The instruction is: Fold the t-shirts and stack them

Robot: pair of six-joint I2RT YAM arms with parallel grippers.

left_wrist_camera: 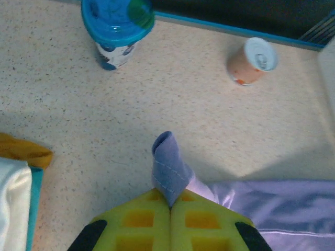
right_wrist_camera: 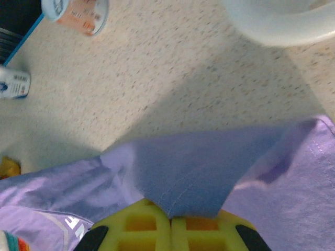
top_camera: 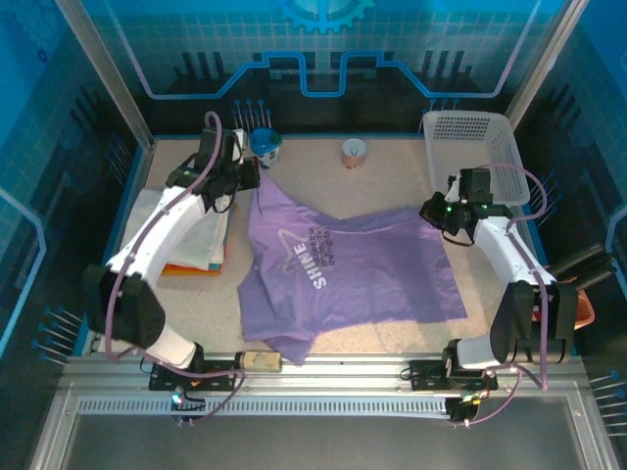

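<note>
Lying spread over the middle of the table [top_camera: 392, 338], the lavender t-shirt [top_camera: 353, 269] has its far edge pinched at both ends, one in the clamped left gripper [left_wrist_camera: 170, 203], one in the clamped right gripper [right_wrist_camera: 170, 213], with a folded white t-shirt [left_wrist_camera: 11, 209] beside it.

lavender t-shirt [top_camera: 377, 274], white chest print [top_camera: 315, 264] — "SHINE"
</note>
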